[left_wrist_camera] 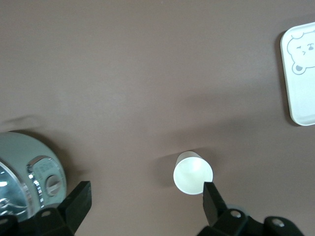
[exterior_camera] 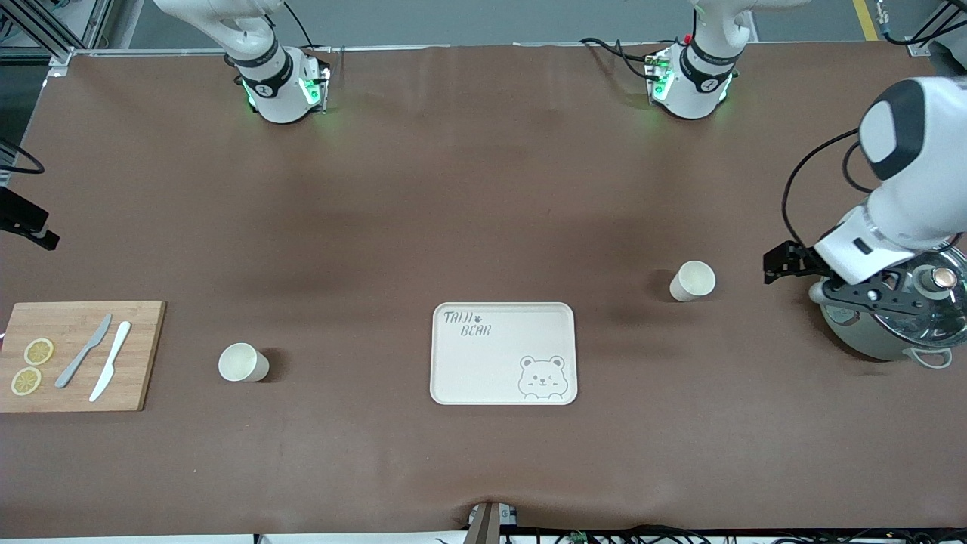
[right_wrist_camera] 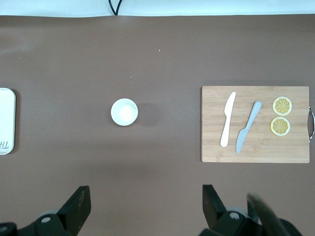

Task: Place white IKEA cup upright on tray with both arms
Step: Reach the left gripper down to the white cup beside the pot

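Two white cups stand with their mouths up on the brown table. One cup (exterior_camera: 692,280) (left_wrist_camera: 193,173) is toward the left arm's end. The other cup (exterior_camera: 243,363) (right_wrist_camera: 124,112) is toward the right arm's end. Between them lies the cream tray (exterior_camera: 504,353) (left_wrist_camera: 301,73) (right_wrist_camera: 6,121) with its bear drawing, and nothing is on it. My left gripper (exterior_camera: 801,270) (left_wrist_camera: 146,199) hangs open over the table between the first cup and a pot, with that cup beside one finger. My right gripper (right_wrist_camera: 146,199) is open high above the table and is partly in the front view, at its left edge.
A grey-green pot with a glass lid (exterior_camera: 895,321) (left_wrist_camera: 29,179) stands under the left arm's wrist. A wooden cutting board (exterior_camera: 79,355) (right_wrist_camera: 255,124) at the right arm's end carries two knives and two lemon slices. My black right gripper juts in at that table end.
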You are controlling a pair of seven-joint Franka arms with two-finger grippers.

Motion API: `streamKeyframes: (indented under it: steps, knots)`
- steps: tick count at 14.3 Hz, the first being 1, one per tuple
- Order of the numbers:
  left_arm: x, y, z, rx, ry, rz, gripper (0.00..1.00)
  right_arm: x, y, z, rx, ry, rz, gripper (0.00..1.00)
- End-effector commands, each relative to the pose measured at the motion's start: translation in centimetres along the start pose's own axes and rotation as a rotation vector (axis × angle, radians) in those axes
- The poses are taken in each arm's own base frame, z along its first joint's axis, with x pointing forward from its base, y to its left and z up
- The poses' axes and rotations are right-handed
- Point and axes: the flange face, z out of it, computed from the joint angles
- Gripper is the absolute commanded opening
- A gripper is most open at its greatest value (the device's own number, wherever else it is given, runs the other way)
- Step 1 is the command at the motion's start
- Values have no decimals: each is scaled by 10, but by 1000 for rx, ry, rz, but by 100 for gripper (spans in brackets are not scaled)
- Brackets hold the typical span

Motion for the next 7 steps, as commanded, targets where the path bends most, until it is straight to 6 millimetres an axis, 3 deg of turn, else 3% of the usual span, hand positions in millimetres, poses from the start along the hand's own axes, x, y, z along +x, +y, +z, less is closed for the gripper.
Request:
streamKeyframes:
  steps: [1, 7]
  knots:
    - [-3, 5, 22, -15, 3, -1, 100, -8, -1, -5, -12, 8, -11, 100]
    - [2, 18, 101, -29, -48, 14, 100, -6, 3, -1, -37, 6, -15, 100]
